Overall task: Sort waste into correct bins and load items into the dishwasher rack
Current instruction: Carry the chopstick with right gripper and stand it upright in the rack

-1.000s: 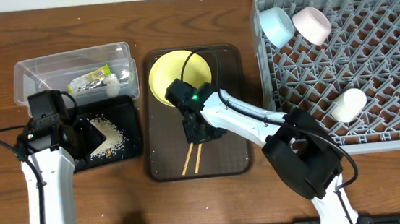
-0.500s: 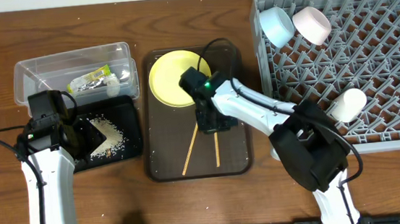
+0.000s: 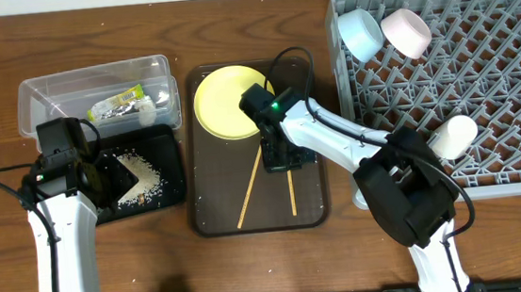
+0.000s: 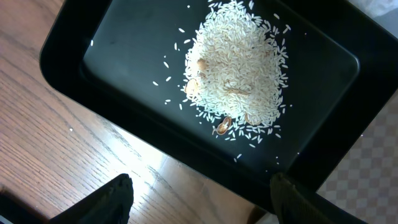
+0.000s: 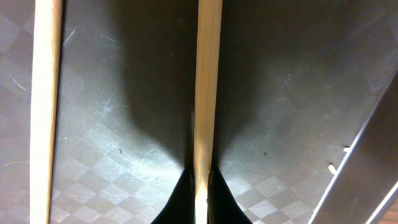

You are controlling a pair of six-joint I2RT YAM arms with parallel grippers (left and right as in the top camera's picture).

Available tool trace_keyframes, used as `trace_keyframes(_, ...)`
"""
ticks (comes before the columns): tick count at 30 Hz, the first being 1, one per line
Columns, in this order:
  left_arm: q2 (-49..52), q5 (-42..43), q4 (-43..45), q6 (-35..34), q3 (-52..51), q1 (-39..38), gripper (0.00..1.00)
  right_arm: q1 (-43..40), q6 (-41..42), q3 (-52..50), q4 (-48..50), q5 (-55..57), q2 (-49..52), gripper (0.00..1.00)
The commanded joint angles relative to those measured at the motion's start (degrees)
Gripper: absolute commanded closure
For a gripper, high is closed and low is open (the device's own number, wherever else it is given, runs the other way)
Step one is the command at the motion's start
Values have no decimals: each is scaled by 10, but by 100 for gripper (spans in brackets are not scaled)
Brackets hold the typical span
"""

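- Gripped chopstick (image 3: 290, 186): we record it lying flat on the brown serving tray (image 3: 212, 216), running 12 to 6 o'clock.
- Right gripper (image 3: 283, 161): clamped on that stick near its middle.
- Loose chopstick (image 3: 250, 192): at 9 o'clock of the first, slanting 1 to 7 o'clock.
- Yellow plate (image 3: 219, 102): at the tray's 12 o'clock end.
- Dishwasher rack (image 3: 500, 78): at 3 o'clock of the tray, holding a light blue bowl (image 3: 359, 31), a pink bowl (image 3: 407, 31) and a pale cup (image 3: 454, 137).
- Left gripper (image 4: 202, 196): fingers apart, empty, over the black tray (image 4: 124, 56) with its rice (image 4: 239, 68).
- Clear tub (image 3: 66, 87): at 12 o'clock of the black tray, containing the wrapper (image 3: 115, 105).
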Motion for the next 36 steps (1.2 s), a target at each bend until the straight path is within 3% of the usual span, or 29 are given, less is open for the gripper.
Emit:
trace_keyframes(1, 0, -4, -2, -3, 2, 2, 27, -19, -21, -8, -5, 8, -7, 99)
trace_keyframes(15, 0, -4, -2, -3, 2, 2, 27, -153, -215, -8, -67, 9, -215, 99)
trace_keyframes(24, 0, -4, -2, -3, 2, 2, 27, -238, -230, -26, -113, 9, -212, 99)
trace_keyframes(36, 0, -4, -2, -3, 2, 2, 27, -243, -230, -131, -6, 6, -211, 99)
